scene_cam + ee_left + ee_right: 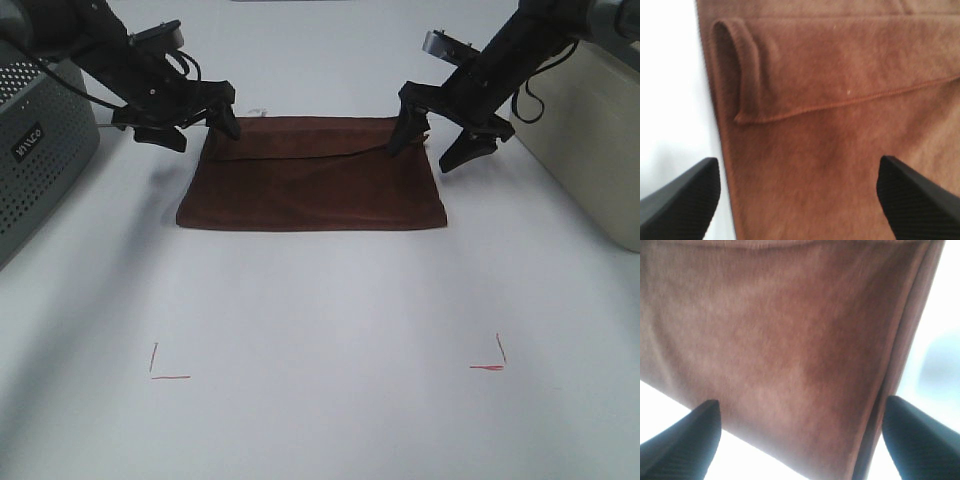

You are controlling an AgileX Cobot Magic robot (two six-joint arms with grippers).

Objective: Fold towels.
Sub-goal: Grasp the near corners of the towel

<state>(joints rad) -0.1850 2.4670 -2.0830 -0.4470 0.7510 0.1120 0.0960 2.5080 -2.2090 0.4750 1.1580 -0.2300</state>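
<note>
The dark reddish-brown towel [310,180] lies flat on the white table [320,300], folded over, with a loose hemmed flap along its far edge. My left gripper [193,130] is open at the towel's far left corner; in the left wrist view [799,170] its fingers straddle the towel's edge [840,100] near the folded flap. My right gripper [436,143] is open at the far right corner; in the right wrist view [802,407] the towel [790,340] fills the space between its fingers. Neither gripper holds any cloth. A small pale tag [258,112] shows at the far left corner.
A grey perforated box [40,150] stands at the left edge. A pale case [590,130] stands at the right. Red corner marks [165,368] [490,362] are drawn on the table near the front.
</note>
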